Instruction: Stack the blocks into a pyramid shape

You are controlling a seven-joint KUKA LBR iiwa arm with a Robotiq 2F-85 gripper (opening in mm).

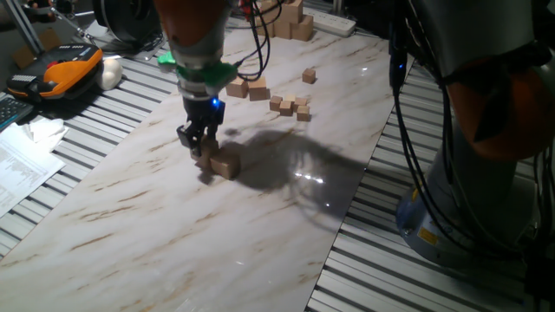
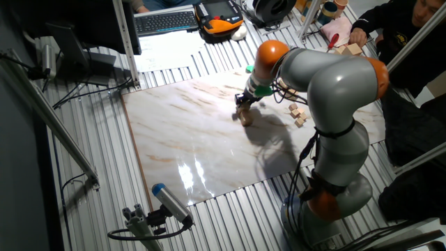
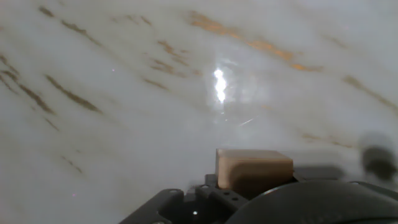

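Blocks on the marble slab, hand just above, holding one.

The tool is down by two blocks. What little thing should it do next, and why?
Probably lower the held block to the table beside the other one, then open. The tool sits low over the marble table, one block in its fingers beside another block. More loose blocks wait farther back.

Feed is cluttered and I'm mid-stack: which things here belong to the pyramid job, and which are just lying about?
Job:
- block on the marble by the hand
- block in the hand
- loose blocks further back
- hand

Lying about:
- pile of bigger wooden blocks
- tiny cubes
- orange device
- keyboard
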